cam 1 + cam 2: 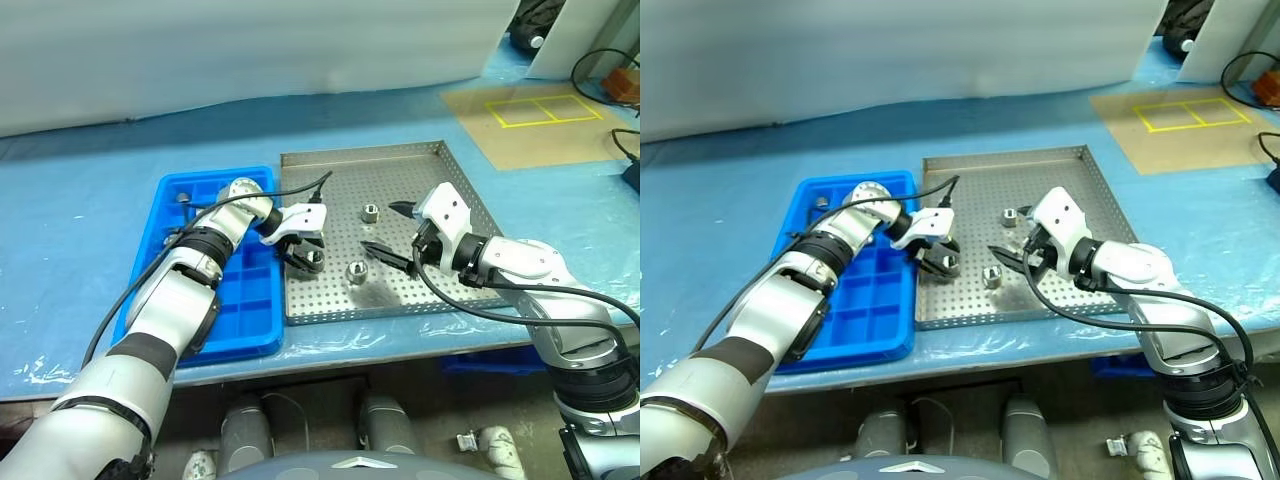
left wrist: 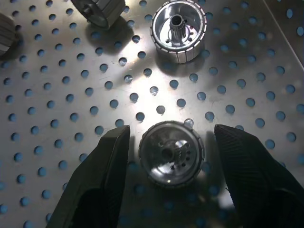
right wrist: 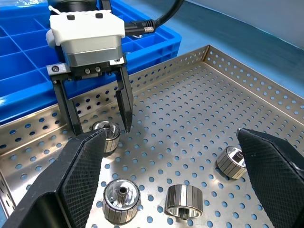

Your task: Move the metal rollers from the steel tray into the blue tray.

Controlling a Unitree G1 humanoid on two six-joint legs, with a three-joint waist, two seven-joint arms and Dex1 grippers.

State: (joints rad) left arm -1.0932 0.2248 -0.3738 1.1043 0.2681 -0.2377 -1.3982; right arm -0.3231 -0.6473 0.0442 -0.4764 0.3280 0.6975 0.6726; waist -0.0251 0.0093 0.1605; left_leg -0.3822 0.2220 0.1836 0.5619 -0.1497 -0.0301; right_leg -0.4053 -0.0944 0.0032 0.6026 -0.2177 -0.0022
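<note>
**Left claw straddling a roller on the steel tray, right claw hanging wide open**

A blue-covered table (image 1: 90, 190) is carrying two trays side by side. The steel tray (image 1: 455, 180), a square sheet of perforated metal with low rims, is sitting toward the 3 o'clock side of the blue tray (image 1: 165, 200), the two nearly touching along one long edge. The blue tray's grid of compartments is lying partly under the left arm, and at least one small grey piece is resting in a compartment near its 12 o'clock end.

The left claw (image 1: 303, 258) is reaching across from the blue tray and pointing steeply down onto the steel tray's 9 o'clock side. Its two black fingers (image 2: 97, 185) are standing on either side of one roller (image 2: 171, 153), which is sitting flat on the perforated metal with a narrow gap showing on each side, so the fingers are partly closed around it but not yet pressing on it.

The right claw (image 1: 392, 233) is hovering above the middle of the steel tray with its fingers (image 3: 76, 180) spread wide and nothing between them.

The other metal rollers are lying loose on the steel tray: one (image 1: 369, 212) toward 12 o'clock from the right claw's tips, one (image 1: 355, 271) toward 6 o'clock near the tray's front rim, and another (image 3: 184, 201) in the right wrist view lying on its side between two upright ones.
</note>
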